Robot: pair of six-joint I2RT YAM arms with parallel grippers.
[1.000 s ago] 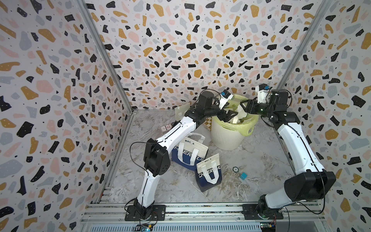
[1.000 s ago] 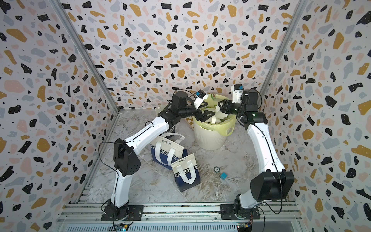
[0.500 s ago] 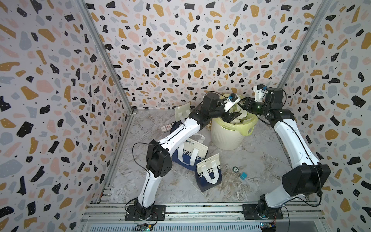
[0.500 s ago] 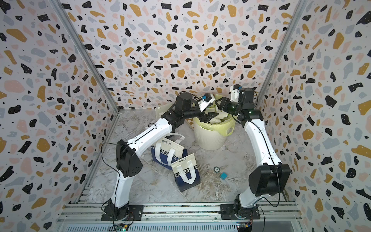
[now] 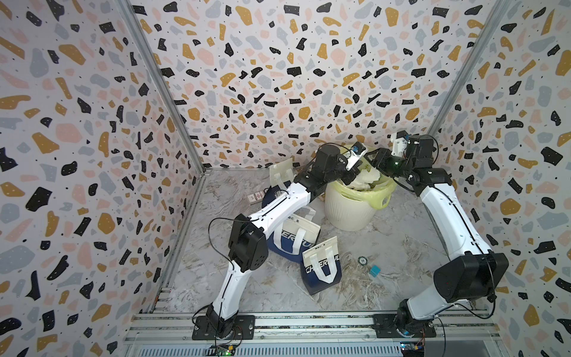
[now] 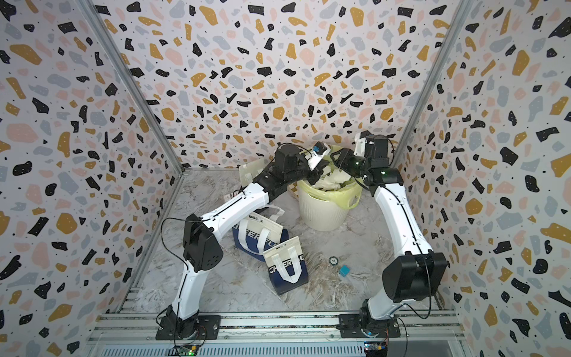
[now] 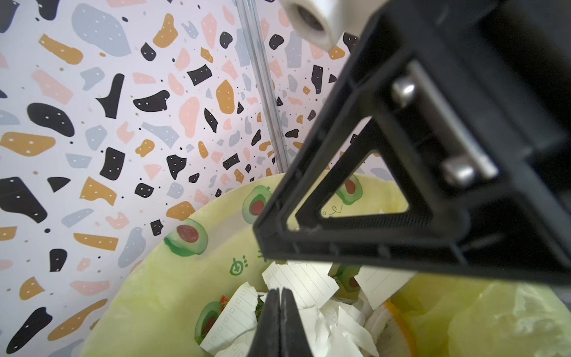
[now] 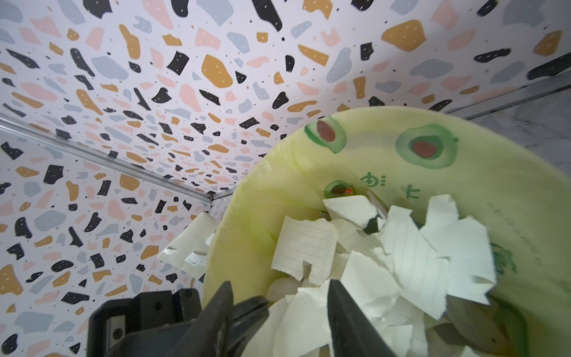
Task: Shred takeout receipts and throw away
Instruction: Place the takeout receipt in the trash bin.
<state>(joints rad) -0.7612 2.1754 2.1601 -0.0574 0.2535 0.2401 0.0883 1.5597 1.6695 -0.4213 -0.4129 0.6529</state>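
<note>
Left wrist: left gripper (image 7: 280,293) jaws are pressing together, empty; right gripper (image 8: 279,281) jaws are standing spread over scraps (image 8: 401,265) in the bin (image 5: 349,213) at the table's (image 5: 247,293) one o'clock. Discarding is likely finishing; next, lifting clear.

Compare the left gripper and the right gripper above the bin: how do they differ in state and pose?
The left gripper has its jaws pressed together, nothing visible between them; the right gripper has its jaws standing apart. The left gripper reaches in from the side of the bin where the tote bags lie; the right gripper reaches in from the opposite side. Both hang over the bin, above torn receipt scraps.
</note>
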